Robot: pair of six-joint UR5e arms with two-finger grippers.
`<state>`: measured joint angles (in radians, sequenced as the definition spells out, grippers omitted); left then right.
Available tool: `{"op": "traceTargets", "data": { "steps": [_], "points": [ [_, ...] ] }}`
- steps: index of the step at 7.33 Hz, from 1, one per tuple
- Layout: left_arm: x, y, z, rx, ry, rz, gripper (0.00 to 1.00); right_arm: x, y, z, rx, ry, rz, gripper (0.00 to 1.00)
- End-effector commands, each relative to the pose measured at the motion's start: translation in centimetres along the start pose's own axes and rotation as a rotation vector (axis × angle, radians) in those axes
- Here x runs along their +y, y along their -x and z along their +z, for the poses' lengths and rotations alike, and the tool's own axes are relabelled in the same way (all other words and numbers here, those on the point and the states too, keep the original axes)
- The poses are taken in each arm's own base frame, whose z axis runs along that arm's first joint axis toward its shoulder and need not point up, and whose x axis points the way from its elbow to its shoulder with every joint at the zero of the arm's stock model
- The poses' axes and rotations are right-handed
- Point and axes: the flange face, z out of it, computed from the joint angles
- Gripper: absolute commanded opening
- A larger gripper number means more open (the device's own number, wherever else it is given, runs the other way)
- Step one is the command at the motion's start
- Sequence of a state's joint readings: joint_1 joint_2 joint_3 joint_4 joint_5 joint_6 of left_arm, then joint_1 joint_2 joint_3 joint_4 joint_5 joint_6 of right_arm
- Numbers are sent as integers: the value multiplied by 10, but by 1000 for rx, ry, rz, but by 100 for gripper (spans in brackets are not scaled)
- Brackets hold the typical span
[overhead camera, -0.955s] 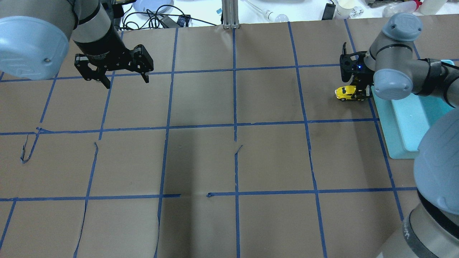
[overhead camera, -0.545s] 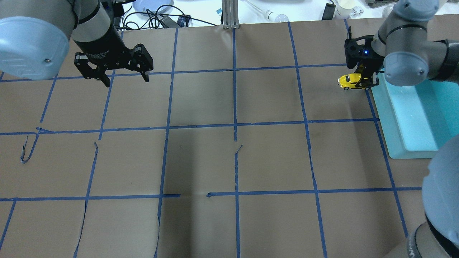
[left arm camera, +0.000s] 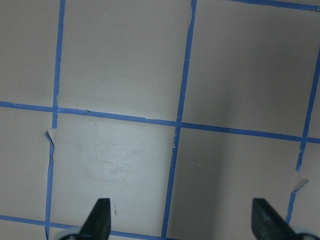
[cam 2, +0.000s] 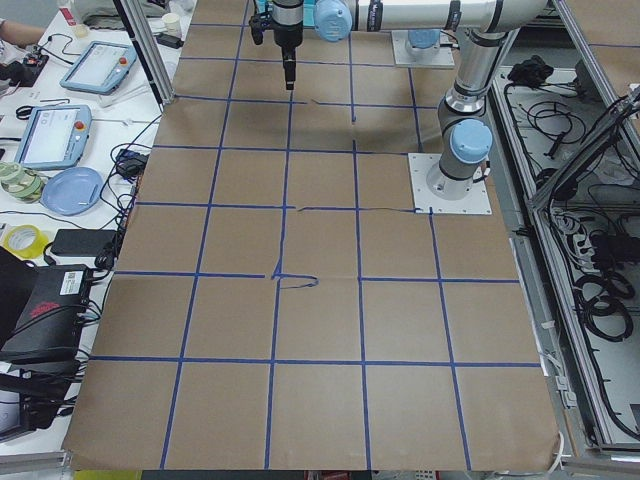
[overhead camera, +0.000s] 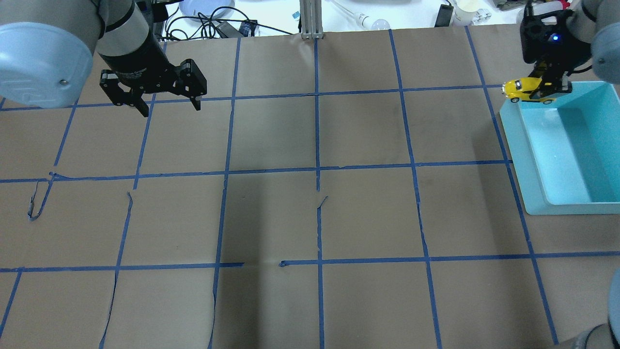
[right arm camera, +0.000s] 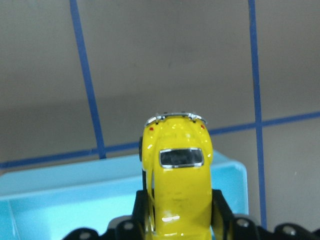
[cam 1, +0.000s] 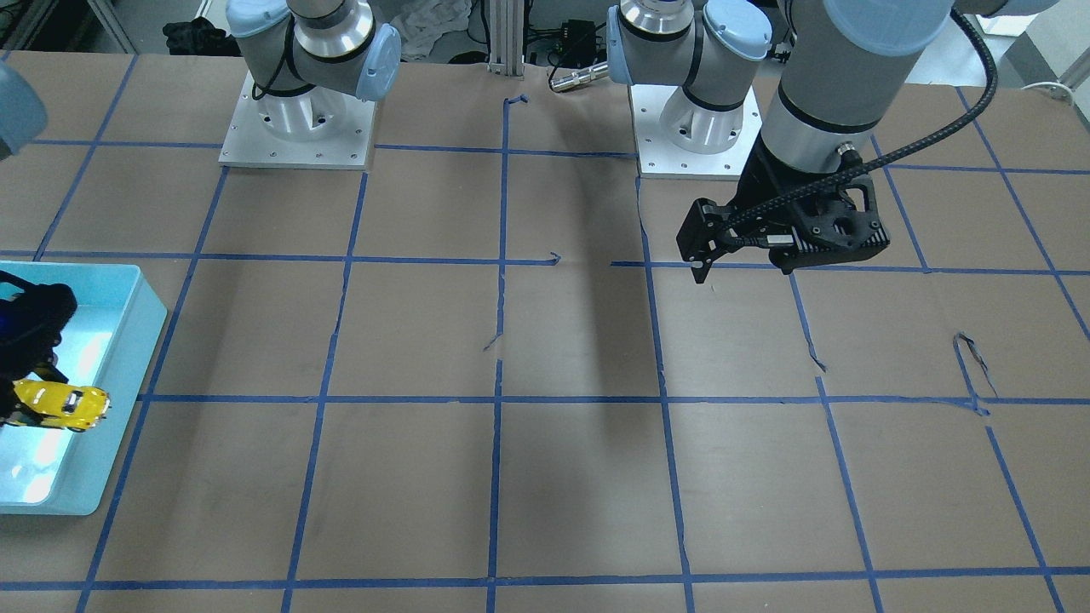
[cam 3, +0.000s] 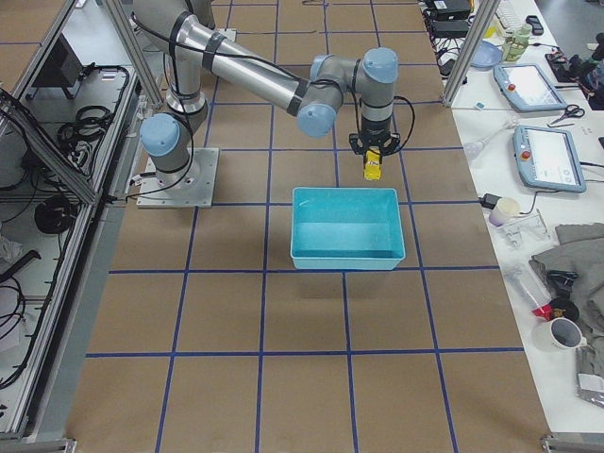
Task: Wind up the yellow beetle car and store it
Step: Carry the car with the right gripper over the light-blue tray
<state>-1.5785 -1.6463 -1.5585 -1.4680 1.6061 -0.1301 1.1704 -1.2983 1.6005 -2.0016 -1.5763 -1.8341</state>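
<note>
Two arms extended, one gripper loaded.
The left gripper (overhead camera: 171, 110) points down, jaws wide apart, empty. The right gripper (overhead camera: 551, 88) points down, fingers clamped on the yellow beetle car (overhead camera: 523, 88).

Glossy yellow beetle car (right arm camera: 176, 200), smooth plastic bin (overhead camera: 523, 165), matt brown paper tabletop (overhead camera: 271, 135)

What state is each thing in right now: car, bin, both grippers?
yellow beetle car: clamped toward its front, held in the air over a corner of the bin's rim, not released.
right gripper: shut on the car.
left gripper: open, holding nothing, hovering above the table.
teal bin: upright on the table, open top, car not yet set inside.
</note>
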Motion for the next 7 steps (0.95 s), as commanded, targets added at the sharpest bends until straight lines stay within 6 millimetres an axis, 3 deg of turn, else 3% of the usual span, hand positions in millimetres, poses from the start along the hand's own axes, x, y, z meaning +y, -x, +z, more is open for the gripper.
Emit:
{"op": "traceTargets", "data": {
  "steps": [1, 4, 7],
  "points": [
    [0, 0, 0, 0, 0, 17, 100, 81, 23, 28, -55, -2, -3, 0],
    [0, 0, 1, 0, 1, 18, 100, 121, 58, 102, -93, -30, -47, 0],
    [0, 0, 1, 0, 1, 18, 100, 118, 68, 147, -85, -22, -47, 0]
  ]
}}
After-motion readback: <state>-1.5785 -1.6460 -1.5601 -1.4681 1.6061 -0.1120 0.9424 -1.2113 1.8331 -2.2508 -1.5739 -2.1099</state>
